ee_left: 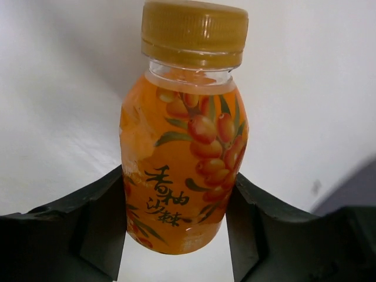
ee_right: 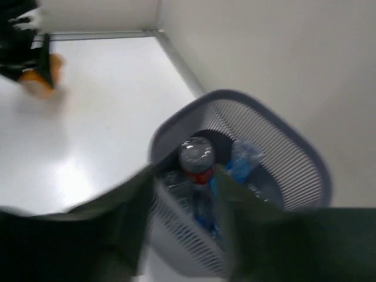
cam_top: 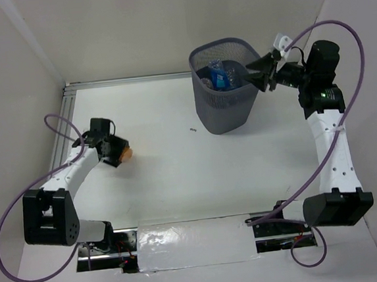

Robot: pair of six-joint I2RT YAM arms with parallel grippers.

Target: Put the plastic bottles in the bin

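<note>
Left tool [ee_left: 179, 176]: the fingers are pressed against both sides of the orange bottle [ee_left: 182, 147], so it is taken as gripped. The bottle is held over the left part of the table [cam_top: 172, 175], well apart from the bin [cam_top: 229, 114].

Right tool [cam_top: 260, 73]: the jaws are spread and nothing is held. It is poised at the bin's right rim, over the mouth.

Progress: several bottles [cam_top: 221, 77] are seen inside the bin. Most carry blue labels, and one with a red label shows in the right wrist view. No other bottle is seen on the table in the top view. The orange bottle is therefore judged to be the last one outstanding. The carry across and the release over the bin are left to do.

Not resolved: the bottles in the bin cannot be counted, as they overlap and the mesh wall hides the lower ones. The right wrist view is blurred, so caps and labels there are read only roughly.
</note>
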